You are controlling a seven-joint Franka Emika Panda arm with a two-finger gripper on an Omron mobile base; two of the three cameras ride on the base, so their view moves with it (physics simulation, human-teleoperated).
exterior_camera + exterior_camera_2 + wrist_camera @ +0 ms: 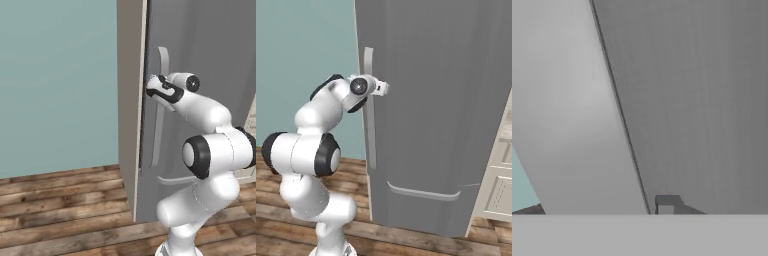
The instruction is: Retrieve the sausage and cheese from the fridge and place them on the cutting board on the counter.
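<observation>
Fridge (446, 110) shut, tall, smooth matte grey, sausage and cheese presumably inside. Long pale handle (161, 107) running vertically by the door edge, slim and flat. Gripper (152, 85) clenched on that handle. Best pulled steadily along the door's arc, wrist square, avoiding slip.

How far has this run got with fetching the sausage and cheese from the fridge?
Nothing looks done: the fridge door is shut. In hand: the gripper sits at the long vertical door handle, apparently closed on it, though the contact itself is hard to see. Left: opening the door, taking out both foods and placing them on the board.
</observation>
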